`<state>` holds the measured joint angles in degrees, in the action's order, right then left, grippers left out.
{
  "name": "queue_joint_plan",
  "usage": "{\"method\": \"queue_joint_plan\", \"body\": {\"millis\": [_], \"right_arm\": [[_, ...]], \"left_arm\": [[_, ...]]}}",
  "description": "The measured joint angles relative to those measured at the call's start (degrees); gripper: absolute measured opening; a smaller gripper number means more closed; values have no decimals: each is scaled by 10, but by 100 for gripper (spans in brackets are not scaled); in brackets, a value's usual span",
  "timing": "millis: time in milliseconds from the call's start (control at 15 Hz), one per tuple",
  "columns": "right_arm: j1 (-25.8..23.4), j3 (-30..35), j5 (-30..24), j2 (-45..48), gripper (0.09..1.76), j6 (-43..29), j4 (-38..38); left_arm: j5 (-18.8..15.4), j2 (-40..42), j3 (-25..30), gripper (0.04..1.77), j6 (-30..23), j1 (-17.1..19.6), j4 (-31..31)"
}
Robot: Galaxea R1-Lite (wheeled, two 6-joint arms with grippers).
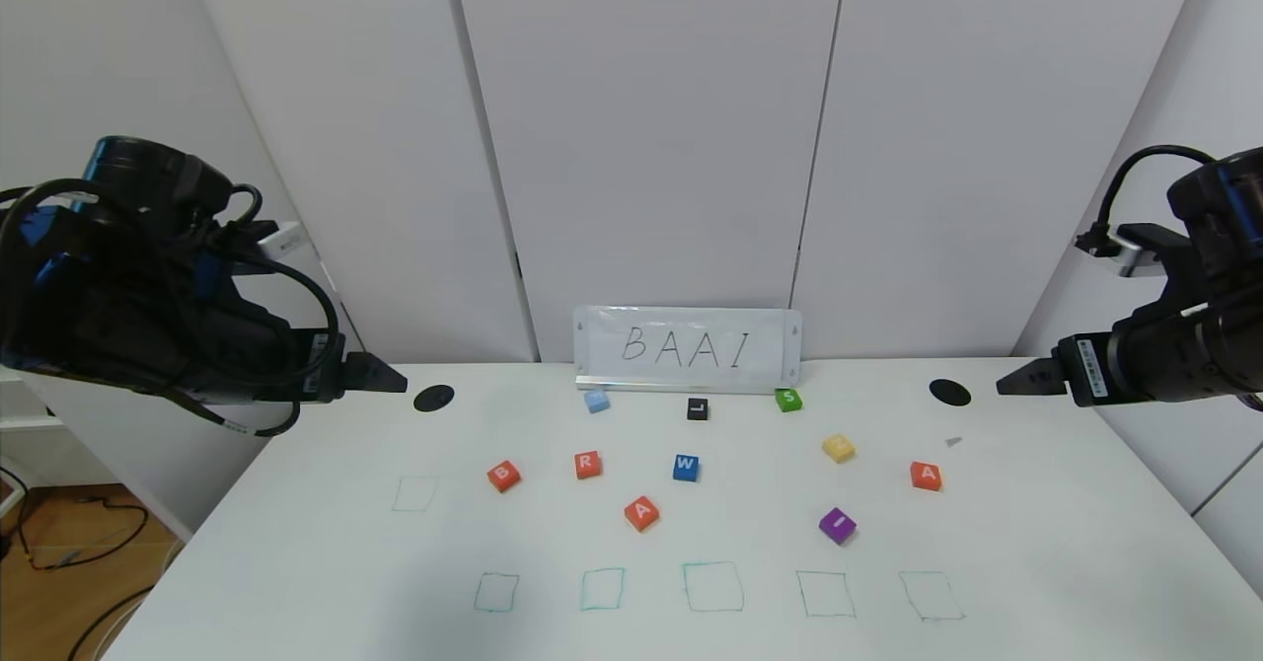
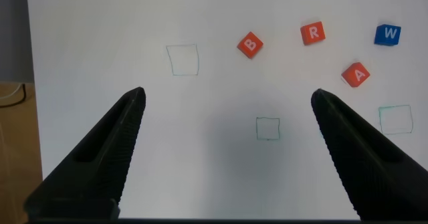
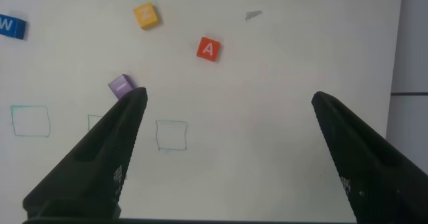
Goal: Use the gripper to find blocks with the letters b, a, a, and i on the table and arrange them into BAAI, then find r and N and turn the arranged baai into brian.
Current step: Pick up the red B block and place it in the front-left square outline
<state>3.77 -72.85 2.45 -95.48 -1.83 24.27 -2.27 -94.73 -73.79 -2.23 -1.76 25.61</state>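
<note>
On the white table (image 1: 296, 503) lie orange-red blocks B (image 1: 503, 476), A (image 1: 641, 513) and a second A (image 1: 926, 476), a purple I block (image 1: 837, 524) and the orange-red R block (image 1: 588, 464). My left gripper (image 1: 385, 377) hangs open and empty above the table's far left edge. Its wrist view shows the open left gripper (image 2: 227, 100) with B (image 2: 249, 45), R (image 2: 312, 33) and A (image 2: 356, 74) beyond. My right gripper (image 1: 1016, 381) hangs open and empty above the far right edge. Its wrist view shows the open right gripper (image 3: 227, 100), an A (image 3: 208, 49) and the I block (image 3: 120, 85).
A blue W block (image 1: 686, 467), a yellow block (image 1: 839, 448) with an unclear letter, a light blue block (image 1: 596, 402), a black L block (image 1: 698, 408) and a green S block (image 1: 788, 401) lie about. A BAAI sign (image 1: 688, 347) stands at the back. Several green squares (image 1: 712, 586) line the front.
</note>
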Motion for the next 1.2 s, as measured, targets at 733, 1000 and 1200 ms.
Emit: {"method": "queue_joint_plan", "body": {"millis": [733,1000,1200], "right_arm": [[12,14,4,20,177,3,0],[25,24,5,39,177,2,-1],[26,28,6,48,177,3,-1]], "left_arm": [[-4,-120,-309,176,-222,-31,357],[3,-194,-386,176,-319,-52,390],[16,-238,-396,176,-346,-64,381]]}}
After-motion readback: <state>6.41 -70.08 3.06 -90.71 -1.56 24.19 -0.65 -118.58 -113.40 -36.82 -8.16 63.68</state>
